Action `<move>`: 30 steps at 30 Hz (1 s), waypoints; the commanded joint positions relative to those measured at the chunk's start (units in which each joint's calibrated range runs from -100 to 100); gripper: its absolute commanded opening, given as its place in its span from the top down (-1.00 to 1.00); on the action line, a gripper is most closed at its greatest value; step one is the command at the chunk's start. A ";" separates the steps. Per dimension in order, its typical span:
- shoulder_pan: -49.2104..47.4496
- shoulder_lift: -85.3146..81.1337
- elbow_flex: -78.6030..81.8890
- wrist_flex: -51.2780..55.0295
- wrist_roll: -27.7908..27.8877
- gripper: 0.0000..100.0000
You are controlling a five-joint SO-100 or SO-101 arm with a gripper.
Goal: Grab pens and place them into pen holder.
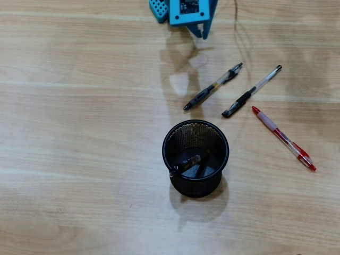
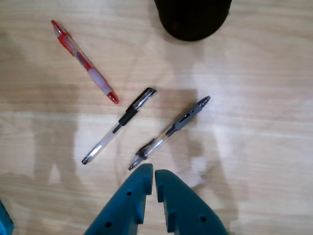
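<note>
The black mesh pen holder (image 1: 195, 158) stands near the table's middle with one dark pen (image 1: 185, 166) lying inside it; its base shows at the top of the wrist view (image 2: 192, 19). Three pens lie on the wood to its upper right: a clear-and-black pen (image 1: 213, 86) (image 2: 169, 132), another clear-and-black pen (image 1: 252, 91) (image 2: 119, 125), and a red-and-clear pen (image 1: 283, 137) (image 2: 84, 61). My teal gripper (image 1: 199, 31) (image 2: 154, 171) hangs at the top edge of the overhead view, above the pens, shut with nothing between its fingers.
The light wooden table (image 1: 79, 133) spreads around everything. A small light-blue perforated part (image 1: 158, 9) sits beside the arm at the top edge.
</note>
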 commanded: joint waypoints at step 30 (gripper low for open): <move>-10.54 27.57 0.17 4.09 -17.88 0.56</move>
